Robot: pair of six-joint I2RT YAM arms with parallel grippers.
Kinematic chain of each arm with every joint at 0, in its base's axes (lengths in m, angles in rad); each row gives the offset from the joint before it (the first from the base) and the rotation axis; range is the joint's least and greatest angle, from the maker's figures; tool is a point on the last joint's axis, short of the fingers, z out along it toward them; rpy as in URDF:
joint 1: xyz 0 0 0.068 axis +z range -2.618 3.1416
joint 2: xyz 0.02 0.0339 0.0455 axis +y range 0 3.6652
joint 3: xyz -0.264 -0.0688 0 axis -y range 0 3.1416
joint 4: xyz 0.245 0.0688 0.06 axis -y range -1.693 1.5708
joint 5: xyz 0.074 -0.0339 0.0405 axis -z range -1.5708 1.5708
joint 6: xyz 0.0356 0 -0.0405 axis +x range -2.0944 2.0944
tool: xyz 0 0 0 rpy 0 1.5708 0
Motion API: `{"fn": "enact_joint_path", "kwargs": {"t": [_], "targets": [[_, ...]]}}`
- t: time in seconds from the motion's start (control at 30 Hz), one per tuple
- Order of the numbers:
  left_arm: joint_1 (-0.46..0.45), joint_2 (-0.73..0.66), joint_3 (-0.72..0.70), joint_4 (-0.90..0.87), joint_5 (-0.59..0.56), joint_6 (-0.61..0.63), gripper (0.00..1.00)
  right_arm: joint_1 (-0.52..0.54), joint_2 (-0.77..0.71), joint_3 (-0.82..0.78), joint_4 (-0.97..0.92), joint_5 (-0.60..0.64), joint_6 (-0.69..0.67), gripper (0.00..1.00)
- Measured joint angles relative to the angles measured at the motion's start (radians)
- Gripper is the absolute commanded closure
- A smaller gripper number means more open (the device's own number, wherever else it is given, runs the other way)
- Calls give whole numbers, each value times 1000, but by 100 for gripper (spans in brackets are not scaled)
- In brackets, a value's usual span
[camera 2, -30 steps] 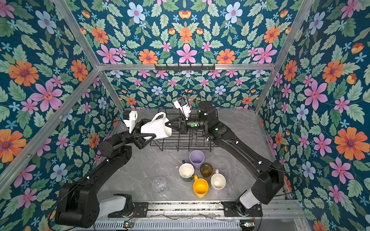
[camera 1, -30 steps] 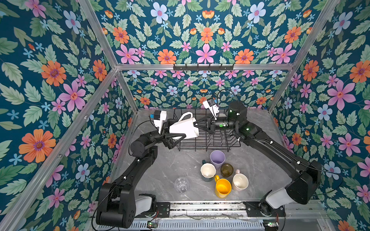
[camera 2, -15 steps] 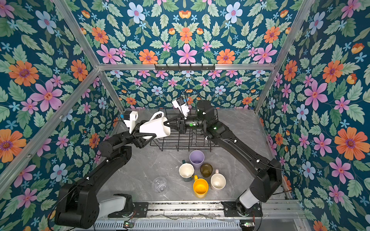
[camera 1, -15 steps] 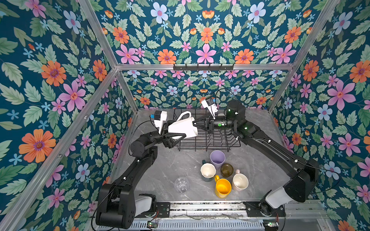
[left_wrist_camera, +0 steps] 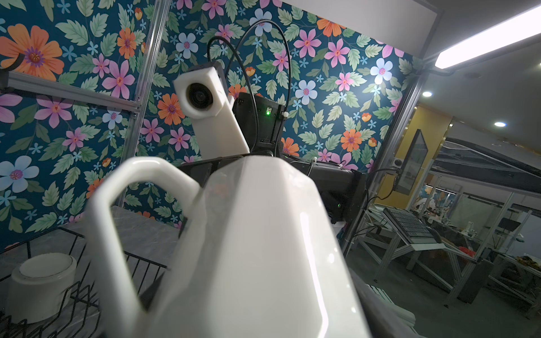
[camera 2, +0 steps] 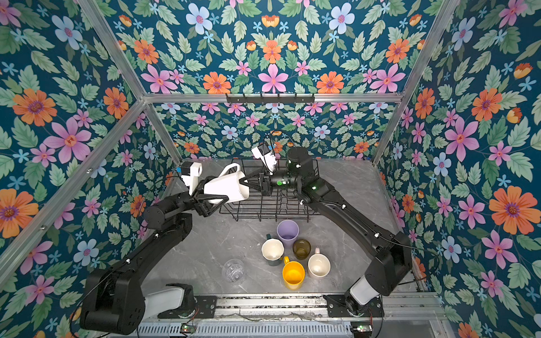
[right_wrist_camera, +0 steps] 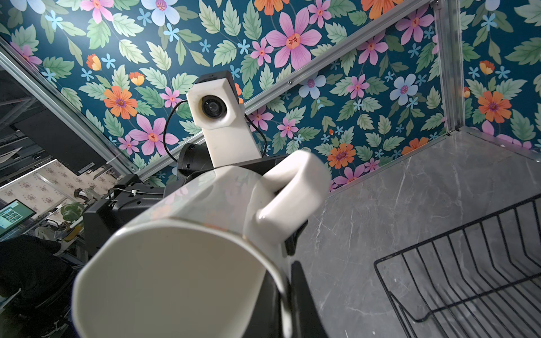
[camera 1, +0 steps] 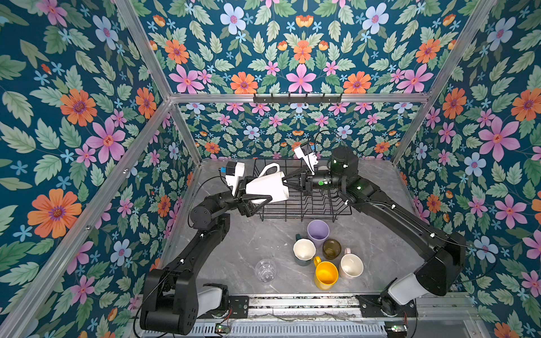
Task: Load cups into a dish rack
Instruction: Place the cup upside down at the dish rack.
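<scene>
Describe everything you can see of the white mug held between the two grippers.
The white mug looks like glossy ceramic, with a faceted body widening to the rim, a pale inside and a big loop handle turned up. It lies on its side in the air over the dish rack's left end, mouth toward the right gripper, which pinches its rim. The left gripper flanks its base end; contact there is unclear.

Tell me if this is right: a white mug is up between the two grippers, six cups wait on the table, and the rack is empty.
Not empty: the left wrist view shows a white cup bottom up inside the dish rack. The rest stands.
</scene>
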Motion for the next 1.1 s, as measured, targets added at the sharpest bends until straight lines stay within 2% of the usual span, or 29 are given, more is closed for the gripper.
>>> {"fn": "enact_joint_path", "kwargs": {"t": [0.13,0.2,0.4,0.53,0.6,0.8,0.93,1.1], "targets": [[0,1,4,-1,5,-2,100,0,-8,-8,1,8,0,97],[0,0,4,-2,6,-3,100,1,-11,-11,0,12,1,92],[0,-16,9,-32,11,28,100,3,-29,-29,-8,54,12,68],[0,-52,20,-141,8,113,100,-4,-57,-56,-18,85,19,53],[0,-81,30,-232,-4,185,100,-13,-80,-78,-23,113,23,48],[0,-156,122,-670,-95,496,100,-41,-197,-177,-63,218,31,21],[-13,-144,233,-1015,-213,708,100,-70,-315,-262,-126,375,25,9],[-89,-61,410,-1413,-425,927,100,-138,-449,-360,-220,571,26,2]]}}
